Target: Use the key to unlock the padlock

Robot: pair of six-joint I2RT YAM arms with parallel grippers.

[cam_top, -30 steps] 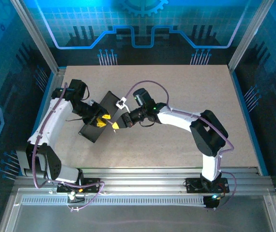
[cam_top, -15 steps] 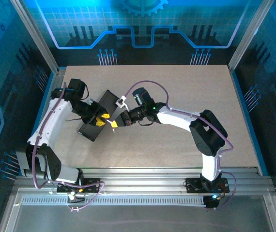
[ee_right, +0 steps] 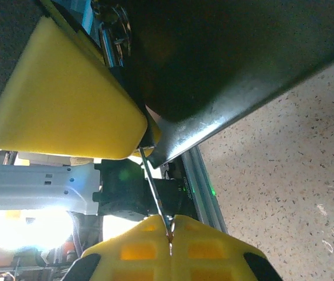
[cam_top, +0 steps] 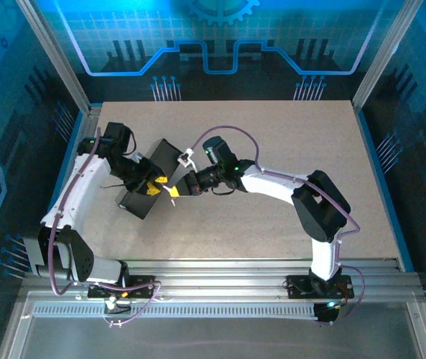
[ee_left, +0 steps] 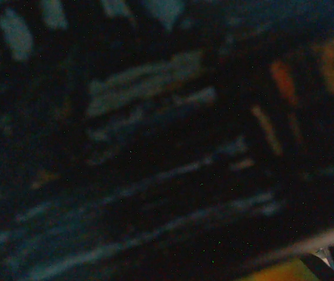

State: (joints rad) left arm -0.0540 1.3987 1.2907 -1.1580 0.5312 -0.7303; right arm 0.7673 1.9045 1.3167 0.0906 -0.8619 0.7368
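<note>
- Pinches the key (ee_right: 154, 193) edge-on in the tightly closed right claw (ee_right: 170, 227), with the key's tip at the corner of the dark box (ee_right: 225, 58).
- The left claw (cam_top: 153, 185) stands partly open, gripping the dark box. Sits on the box's edge, above the bench (ee_right: 284, 164).
- Shows a silvery bit, probably the padlock (ee_right: 111, 35), just beside that claw's yellow pad.
- Judging the key thin, light, stiff and slippery: best pinched flat at the bow, lest it pivot.

The table (cam_top: 303, 149) lies bare on its right half. At left, the box (cam_top: 168, 154), left gripper (cam_top: 153, 185) and right gripper (cam_top: 173, 192) crowd together.
</note>
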